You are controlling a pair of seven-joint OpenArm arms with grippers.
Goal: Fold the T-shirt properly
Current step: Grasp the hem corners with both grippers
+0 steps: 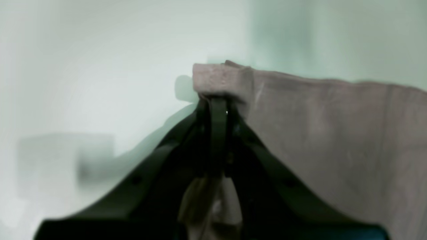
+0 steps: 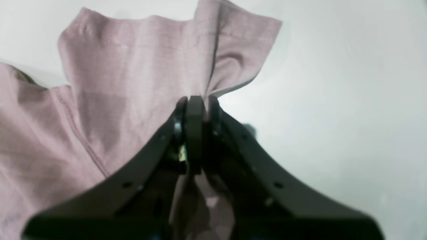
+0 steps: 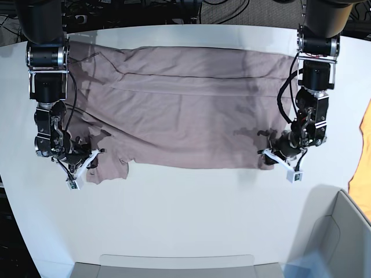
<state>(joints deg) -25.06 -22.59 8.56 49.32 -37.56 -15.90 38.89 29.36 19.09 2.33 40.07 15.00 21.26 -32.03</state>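
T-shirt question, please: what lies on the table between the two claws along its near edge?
In the base view, only the T-shirt spans from the right claw to the left claw; both pinch its near edge.

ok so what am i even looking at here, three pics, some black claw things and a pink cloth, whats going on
It is a robot with two arms working over a white table. The wide picture looks down from above; the two close-ups come from small cameras on each wrist, looking along the black tool at the end of that arm.

Spread on the table is a dusty mauve T-shirt, folded over once. An orange cloth peeks in at one edge, and a grey bin sits at a corner.

The left tool is shut on one corner of the shirt's near edge, and the right tool is shut on the other, by a sleeve. In the overhead view the left arm appears on the right side.
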